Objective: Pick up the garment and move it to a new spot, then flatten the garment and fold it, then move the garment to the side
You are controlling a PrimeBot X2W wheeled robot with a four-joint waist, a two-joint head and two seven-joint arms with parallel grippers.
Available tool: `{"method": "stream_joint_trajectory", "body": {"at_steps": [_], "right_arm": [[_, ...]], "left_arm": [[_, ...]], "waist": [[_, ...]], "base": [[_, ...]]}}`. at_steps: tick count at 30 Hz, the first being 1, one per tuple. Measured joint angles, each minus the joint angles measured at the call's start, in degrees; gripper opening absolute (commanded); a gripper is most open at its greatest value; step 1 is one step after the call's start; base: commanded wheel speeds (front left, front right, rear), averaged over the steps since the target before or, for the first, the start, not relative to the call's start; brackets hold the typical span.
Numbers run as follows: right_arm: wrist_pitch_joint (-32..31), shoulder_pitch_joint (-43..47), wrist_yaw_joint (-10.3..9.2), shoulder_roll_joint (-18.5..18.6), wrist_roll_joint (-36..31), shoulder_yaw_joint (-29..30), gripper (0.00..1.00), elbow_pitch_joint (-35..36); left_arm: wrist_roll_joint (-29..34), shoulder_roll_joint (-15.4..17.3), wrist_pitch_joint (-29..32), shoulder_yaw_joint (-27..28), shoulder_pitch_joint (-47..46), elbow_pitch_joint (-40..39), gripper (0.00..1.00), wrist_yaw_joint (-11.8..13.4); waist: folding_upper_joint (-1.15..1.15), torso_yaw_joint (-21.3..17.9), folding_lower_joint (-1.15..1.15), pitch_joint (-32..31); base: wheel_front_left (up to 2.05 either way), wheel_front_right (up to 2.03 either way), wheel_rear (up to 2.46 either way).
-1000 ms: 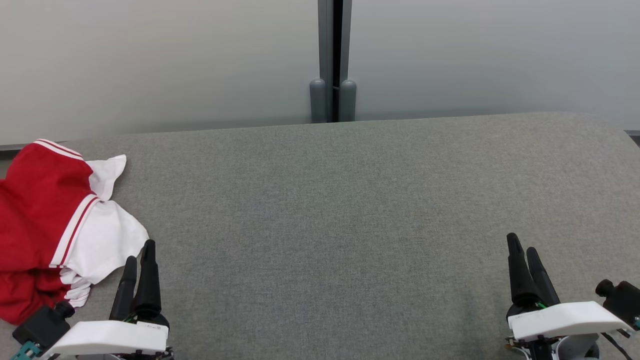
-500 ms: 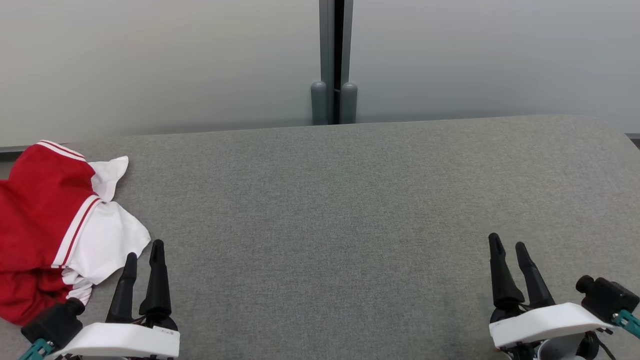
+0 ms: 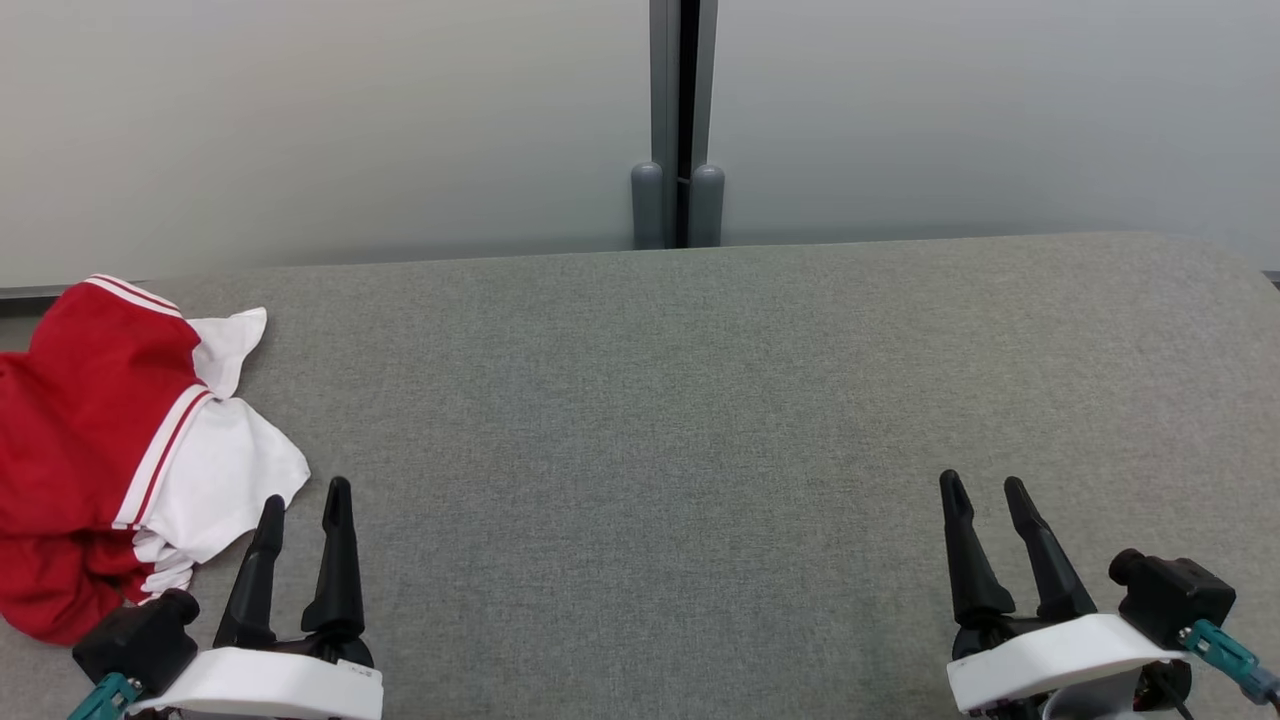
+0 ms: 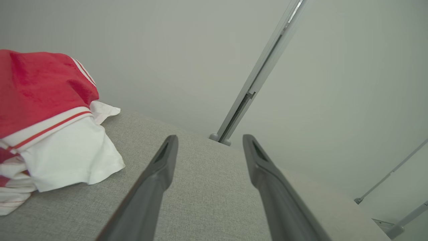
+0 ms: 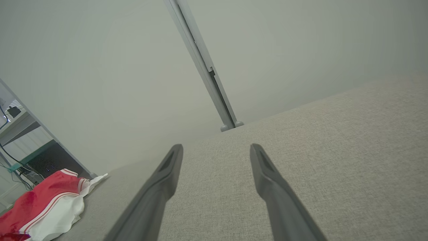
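Backdrop: pale grey wall panels (image 3: pixel 300 120), joined by a grey metal post (image 3: pixel 683 120) with two rounded feet; work surface: broad grey woven-fabric top (image 3: pixel 640 420), rounded at its far right corner; crumpled red-and-white cloth garment with striped trim (image 3: pixel 110 440): heaped at the surface's left edge, its white hem just beside the left gripper (image 3: pixel 305 493), not touching; well apart from the right gripper (image 3: pixel 980 482); both sets of jaws spread, holding nothing.
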State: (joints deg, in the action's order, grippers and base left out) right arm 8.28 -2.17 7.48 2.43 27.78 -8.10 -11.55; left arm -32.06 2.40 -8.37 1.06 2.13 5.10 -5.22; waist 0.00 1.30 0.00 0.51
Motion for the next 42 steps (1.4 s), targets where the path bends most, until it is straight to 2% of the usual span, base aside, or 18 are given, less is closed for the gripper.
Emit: {"method": "stream_joint_trajectory", "body": {"at_steps": [19,42], "right_arm": [[2.6,0.6,0.00,0.1,-10.6,-2.4,1.00,1.2],[5.5,1.6,0.01,0.3,-20.3,-1.4,1.00,1.1]], "left_arm": [[10.2,0.1,-2.8,-0.8,1.1,0.3,1.00,-0.3],[17.7,0.3,-5.5,0.5,2.4,0.3,1.00,-0.3]], "waist": [[0.00,0.7,0.00,0.1],[0.00,1.6,0.00,-0.1]], "base": [[0.00,0.00,0.00],[0.00,0.00,0.00]]}}
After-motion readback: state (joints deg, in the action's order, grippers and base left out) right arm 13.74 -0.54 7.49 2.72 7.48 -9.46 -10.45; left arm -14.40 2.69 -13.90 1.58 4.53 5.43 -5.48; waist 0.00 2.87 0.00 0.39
